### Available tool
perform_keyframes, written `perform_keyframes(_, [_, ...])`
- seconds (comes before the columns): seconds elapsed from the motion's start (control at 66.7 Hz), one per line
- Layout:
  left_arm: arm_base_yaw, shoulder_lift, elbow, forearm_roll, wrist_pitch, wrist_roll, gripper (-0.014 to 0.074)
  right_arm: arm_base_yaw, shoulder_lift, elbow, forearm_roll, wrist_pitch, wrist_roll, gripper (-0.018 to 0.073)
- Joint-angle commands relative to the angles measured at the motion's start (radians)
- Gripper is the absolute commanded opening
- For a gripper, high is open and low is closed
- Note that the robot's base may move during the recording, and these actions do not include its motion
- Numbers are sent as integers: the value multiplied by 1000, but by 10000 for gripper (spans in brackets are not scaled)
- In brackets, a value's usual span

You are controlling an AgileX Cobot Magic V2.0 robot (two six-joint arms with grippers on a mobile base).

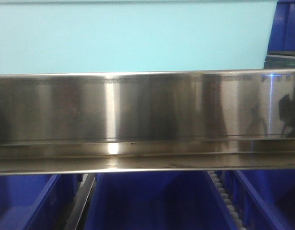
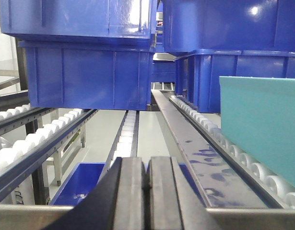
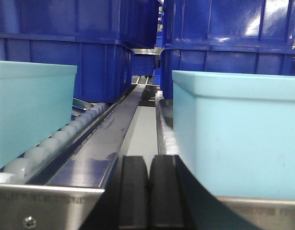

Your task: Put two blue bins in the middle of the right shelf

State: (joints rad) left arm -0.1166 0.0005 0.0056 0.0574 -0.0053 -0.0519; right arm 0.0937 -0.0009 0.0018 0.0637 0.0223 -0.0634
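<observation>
Blue bins (image 3: 238,139) are held by neither arm at this moment. Left gripper (image 2: 147,167): fingers pressed flat together at the bottom centre of its view, nothing between them. Right gripper (image 3: 148,165): same condition, fingers fully together and holding nothing. Just beyond the right gripper, one pale bin stands at the left edge of the frame and the other at the right. Each rests on a roller track (image 3: 51,143) directly behind the steel front rail (image 1: 147,105), with a bare metal strip between them. The left wrist view shows one pale wall at its right edge, and the front view shows a pale wall across the top of the frame above the rail. Whether this level is the middle of the right shelf cannot be confirmed. Handling, as a judgement: the walls are stiff, smooth plastic, probably slippery, and too broad for one gripper to span, so take hold at the thickened top rim, one gripper per side. On rollers a bin should move at a light push. The insides are hidden, so load and weight cannot be told. Dark blue bins (image 2: 89,72) stand stacked further back on the tracks, contents hidden; those low in the front view show no contents in the visible parts.
</observation>
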Motion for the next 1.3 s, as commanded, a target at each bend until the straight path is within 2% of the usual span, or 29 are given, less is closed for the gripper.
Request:
perform_keyframes(0.0, [4, 0, -6, -1, -22, 3, -111, -1, 1, -2, 1, -17, -6, -165])
perform_keyframes(0.15, [4, 0, -6, -1, -22, 3, -111, -1, 1, -2, 1, -29, -6, -165])
perform_keyframes(0.24, [4, 0, -47, -1, 5, 3, -111, -1, 1, -46, 1, 58, -6, -165])
perform_keyframes(0.435, [4, 28, -286, 1, 331, 3, -111, -1, 22, -286, 1, 299, -6, -165])
perform_keyframes(0.585, [4, 143, -447, 1, 405, 3, -111, -1, 141, -452, 1, 488, -6, -165])
perform_keyframes(0.719, [4, 306, -615, 1, 500, 3, -111, -1, 308, -618, 1, 564, -6, -165])
perform_keyframes(0.899, [4, 494, -766, 1, 471, 3, -111, -1, 515, -801, 1, 592, -6, -165])
perform_keyframes(1.034, [4, 561, -798, 1, 374, 3, -111, -1, 618, -897, 1, 588, -6, -165])
perform_keyframes(1.289, [4, 579, -798, -1, 279, 3, -111, -1, 667, -917, 14, 509, -6, -165])
